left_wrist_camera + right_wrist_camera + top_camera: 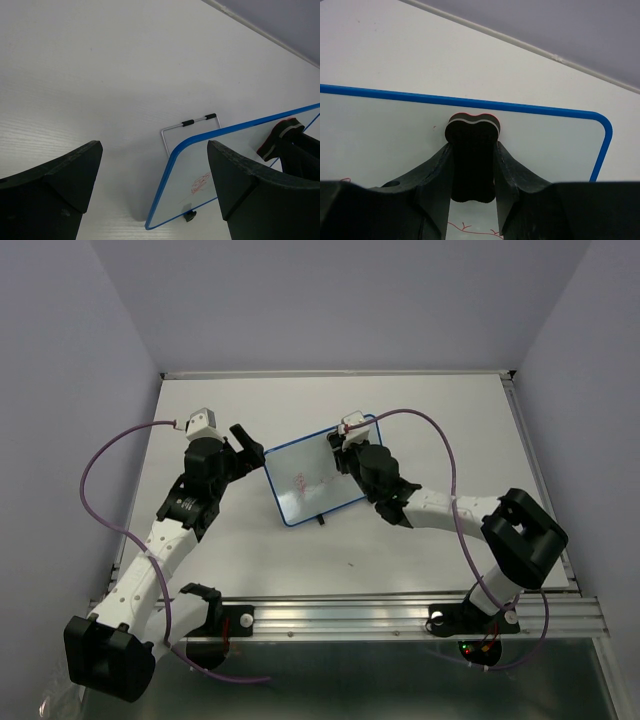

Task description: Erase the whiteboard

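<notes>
The whiteboard (300,485), blue-framed with red scribbles near its middle, stands tilted on a wire stand in the middle of the table. My right gripper (347,447) is shut on a black eraser block (471,155) and holds it against the board's surface (380,135) near the top edge. Red marks (465,228) show just below the eraser. My left gripper (246,445) is open and empty, just left of the board. In the left wrist view the board (192,165) stands between the open fingers, with the scribble (201,183) and the eraser (280,136) in sight.
The wire stand (187,123) sticks out behind the board, and a small black foot (189,216) sits under its lower edge. A metal rail (400,612) runs along the table's near edge. Walls close in the table on the left, back and right.
</notes>
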